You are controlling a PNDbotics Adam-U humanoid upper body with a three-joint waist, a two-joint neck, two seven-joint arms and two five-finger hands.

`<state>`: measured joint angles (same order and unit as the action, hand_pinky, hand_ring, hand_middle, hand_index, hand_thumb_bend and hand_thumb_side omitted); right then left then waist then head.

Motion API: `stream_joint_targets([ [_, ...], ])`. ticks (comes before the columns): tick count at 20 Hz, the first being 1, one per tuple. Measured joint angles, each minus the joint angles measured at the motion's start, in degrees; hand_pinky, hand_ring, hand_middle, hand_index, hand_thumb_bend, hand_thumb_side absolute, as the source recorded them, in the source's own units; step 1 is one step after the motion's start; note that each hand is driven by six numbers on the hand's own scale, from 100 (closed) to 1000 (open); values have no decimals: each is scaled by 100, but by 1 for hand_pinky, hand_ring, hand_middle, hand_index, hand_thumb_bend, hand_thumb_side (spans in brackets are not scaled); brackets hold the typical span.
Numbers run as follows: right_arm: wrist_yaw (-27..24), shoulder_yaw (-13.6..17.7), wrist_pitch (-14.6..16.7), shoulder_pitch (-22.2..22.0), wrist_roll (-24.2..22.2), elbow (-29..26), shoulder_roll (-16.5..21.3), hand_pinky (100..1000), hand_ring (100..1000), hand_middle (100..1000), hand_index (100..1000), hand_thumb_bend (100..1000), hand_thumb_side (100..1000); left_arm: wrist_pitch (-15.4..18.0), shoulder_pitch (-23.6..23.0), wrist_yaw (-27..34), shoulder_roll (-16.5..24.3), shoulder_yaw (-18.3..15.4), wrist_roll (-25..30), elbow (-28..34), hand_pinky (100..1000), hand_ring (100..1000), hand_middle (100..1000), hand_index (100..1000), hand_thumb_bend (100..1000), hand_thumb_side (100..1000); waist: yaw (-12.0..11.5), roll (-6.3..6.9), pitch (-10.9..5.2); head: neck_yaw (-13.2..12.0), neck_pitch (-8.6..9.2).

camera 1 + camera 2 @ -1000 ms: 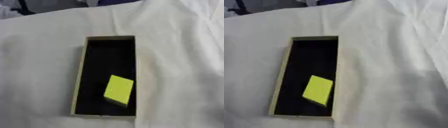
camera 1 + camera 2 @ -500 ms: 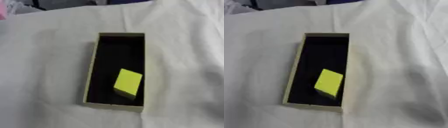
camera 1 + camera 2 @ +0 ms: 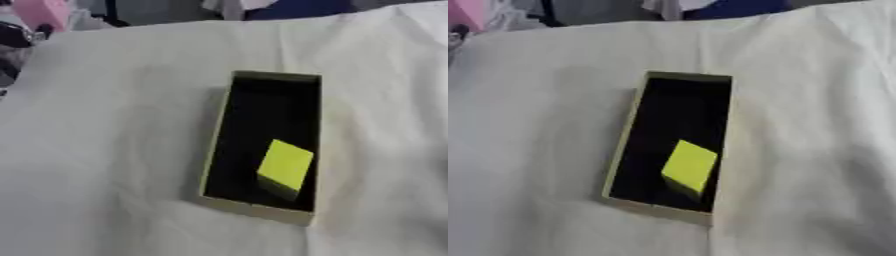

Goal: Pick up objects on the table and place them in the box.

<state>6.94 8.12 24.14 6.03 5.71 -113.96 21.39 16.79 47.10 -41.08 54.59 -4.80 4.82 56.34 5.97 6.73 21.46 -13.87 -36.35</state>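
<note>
A wrinkled white cloth (image 3: 114, 150) covers the table and fills most of the frame. At the upper left sits a pink thing (image 3: 42, 11), with the robot's left hand just below it. Along the top edge, something blue (image 3: 293, 7) shows.

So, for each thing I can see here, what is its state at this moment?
Box: open, no lid on it, lying flat on the white cloth.
Yellow block: inside the box, at its near end, tilted toward the right wall.
White cloth: spread over the table, wrinkled.
Robot's hands: the left one shows at the upper left, the right one is out of view.
</note>
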Motion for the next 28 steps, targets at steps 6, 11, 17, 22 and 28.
stream_joint_targets([
  [6,-96,13,-4,-8,-16,0,9,814,799,559,814,100,788,145,-307,195,-17,359,79,1023,651,748,708,806,271,100,-98,-73,-137,32,-146],
  [11,-209,35,-3,-28,-17,0,10,813,799,560,814,100,779,151,-439,321,-23,646,259,1708,655,750,710,806,286,100,-148,-125,-251,118,-242],
  [17,-291,36,1,-34,-23,0,15,813,798,561,814,100,772,234,-564,408,-63,973,483,2292,655,750,710,804,287,100,-205,-159,-337,316,-297],
  [22,-358,36,-15,-26,-57,0,27,813,802,563,814,100,768,314,-549,583,-227,1307,652,2893,632,737,693,797,228,100,-220,-159,-410,586,-355],
  [28,-443,35,-24,-7,-89,0,60,812,803,563,813,100,763,382,-347,718,-914,1634,982,3573,624,726,681,789,202,100,-247,-192,-504,906,-465],
])
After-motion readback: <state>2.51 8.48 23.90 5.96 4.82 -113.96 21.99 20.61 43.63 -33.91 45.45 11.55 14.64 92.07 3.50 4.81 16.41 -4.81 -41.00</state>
